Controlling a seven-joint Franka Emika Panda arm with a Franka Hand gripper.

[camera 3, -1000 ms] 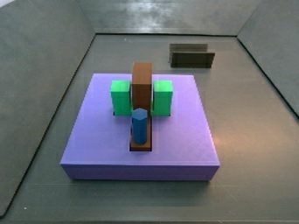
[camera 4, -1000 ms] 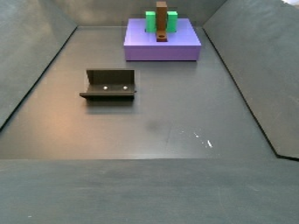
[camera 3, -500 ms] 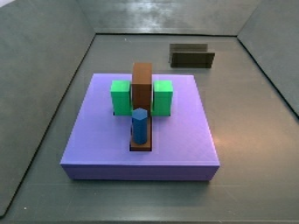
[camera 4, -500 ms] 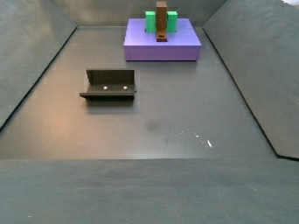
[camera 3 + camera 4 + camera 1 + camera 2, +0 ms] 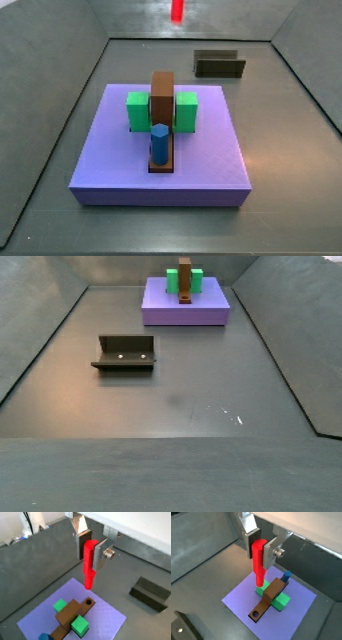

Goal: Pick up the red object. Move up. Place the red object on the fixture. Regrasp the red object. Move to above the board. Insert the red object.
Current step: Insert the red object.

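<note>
A: One red object (image 5: 88,564) hangs upright between the flat silver fingers (image 5: 102,553) of the gripper (image 5: 91,548), which are clamped on its upper part. Both wrist views show the hold (image 5: 258,558).

B: And where is it over the scene?

A: High above the board (image 5: 110,619), the purple slab. In a wrist view the peg's lower tip sits over the far edge of the slab, by a green block (image 5: 260,590) and the brown bar (image 5: 268,600).

B: Do the side cameras catch it?

A: Barely. In a side view only the lower end of the red object (image 5: 178,10) shows at the picture's 12 o'clock edge, with the gripper itself out of frame. In the side view from the far end of the floor, neither shows.

B: What stands on the slab?

A: Two green blocks (image 5: 138,110) at 9 and 3 o'clock of the brown bar (image 5: 163,100), and a blue peg (image 5: 159,143) upright at the bar's 6 o'clock end.

B: The fixture?

A: The fixture (image 5: 124,353) stands empty on the grey floor (image 5: 187,396), well apart from the board (image 5: 186,311), toward 7 o'clock of it in that side view.
</note>
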